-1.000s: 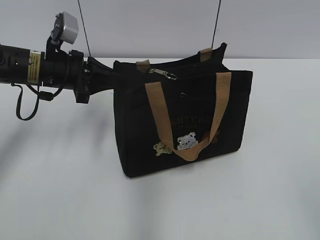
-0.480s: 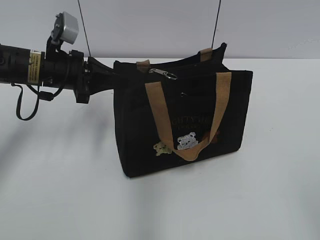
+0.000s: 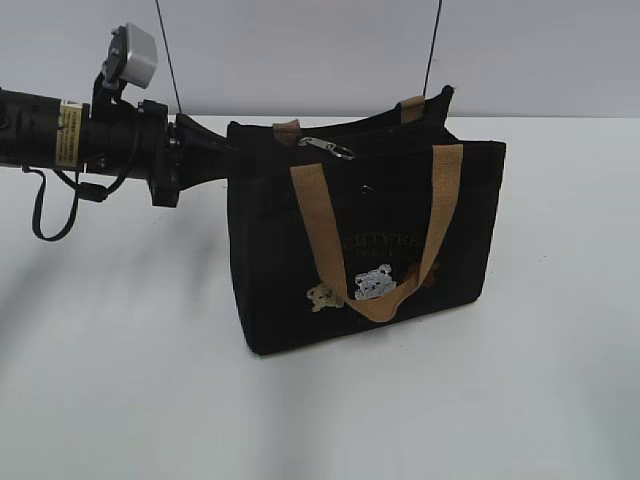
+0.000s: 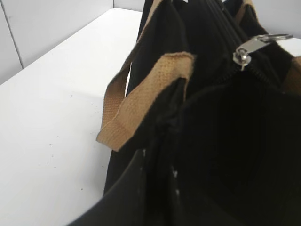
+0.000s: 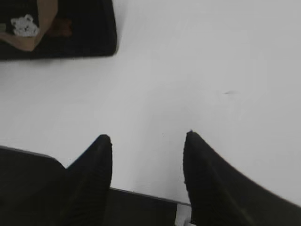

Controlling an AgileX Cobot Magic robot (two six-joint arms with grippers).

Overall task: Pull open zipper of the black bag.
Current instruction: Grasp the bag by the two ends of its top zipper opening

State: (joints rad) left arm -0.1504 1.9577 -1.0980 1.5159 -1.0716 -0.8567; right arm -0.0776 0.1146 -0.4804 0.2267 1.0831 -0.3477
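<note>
Nothing is being shifted since a second ago: the black bag [image 3: 365, 240] is being pinched at its left end by the left fingers [image 3: 222, 147], the zipper [image 3: 326, 146] untouched; the right fingers [image 5: 148, 165] are being kept half-spread, empty, over the surface [image 3: 120, 380].

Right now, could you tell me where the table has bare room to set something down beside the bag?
The white table is bare in front of the black bag and to its right, up to the frame's edge. It is crowded at the bag's left end, where the left gripper pinches the fabric. The right gripper hangs open above bare table.
</note>
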